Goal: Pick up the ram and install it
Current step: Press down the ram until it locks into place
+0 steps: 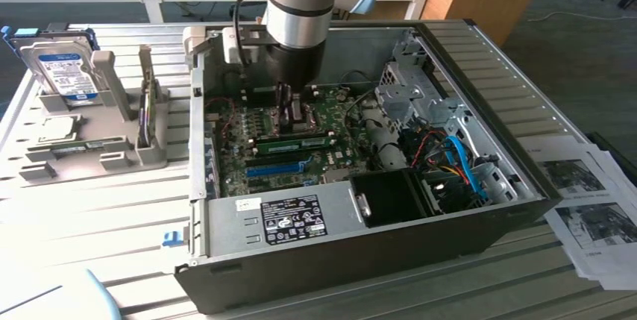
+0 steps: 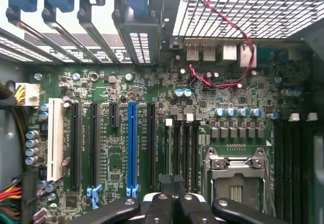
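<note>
Gripper down inside the open computer case, jaws closed together above the motherboard; nothing seen held between them. Ram lies seated in a slot on the board, just below the fingertips in the exterior view. Hard drive stands in a grey rack outside the case, toward the exterior view's left.

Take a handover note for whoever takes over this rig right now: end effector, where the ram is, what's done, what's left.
End effector: shut, down inside the open computer case, just above the motherboard.
Ram: green stick lying along a motherboard slot, right beside the end effector; contact unclear.
Done: ram is in the case at a slot.
Left: full seating can't be confirmed.
</note>
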### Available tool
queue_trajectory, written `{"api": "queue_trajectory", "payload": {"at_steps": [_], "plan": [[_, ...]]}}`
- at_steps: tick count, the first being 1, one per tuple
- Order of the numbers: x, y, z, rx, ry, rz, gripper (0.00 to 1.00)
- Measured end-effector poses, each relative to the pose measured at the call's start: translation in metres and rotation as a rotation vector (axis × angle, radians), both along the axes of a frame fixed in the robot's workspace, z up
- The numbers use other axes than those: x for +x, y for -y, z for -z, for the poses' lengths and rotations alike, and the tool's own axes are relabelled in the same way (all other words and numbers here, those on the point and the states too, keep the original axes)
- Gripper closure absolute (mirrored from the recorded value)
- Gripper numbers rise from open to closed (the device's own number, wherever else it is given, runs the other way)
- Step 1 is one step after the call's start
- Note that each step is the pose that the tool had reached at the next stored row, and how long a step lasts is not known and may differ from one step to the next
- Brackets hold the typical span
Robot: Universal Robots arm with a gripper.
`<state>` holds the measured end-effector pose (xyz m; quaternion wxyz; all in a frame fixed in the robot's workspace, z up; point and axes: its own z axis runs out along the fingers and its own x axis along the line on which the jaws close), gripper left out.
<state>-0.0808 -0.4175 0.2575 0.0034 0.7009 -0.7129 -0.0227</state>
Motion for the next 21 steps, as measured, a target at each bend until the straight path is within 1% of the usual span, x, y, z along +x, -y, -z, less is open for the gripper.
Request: {"api": "queue_trajectory", "payload": {"at_steps": [8,21], "plan": [[0.0,0.0,-0.015,-0.0001,0.0,0.0,0.91],[0.0,0.0,-0.0452,-0.0001,0.0,0.0,0.91]]}}
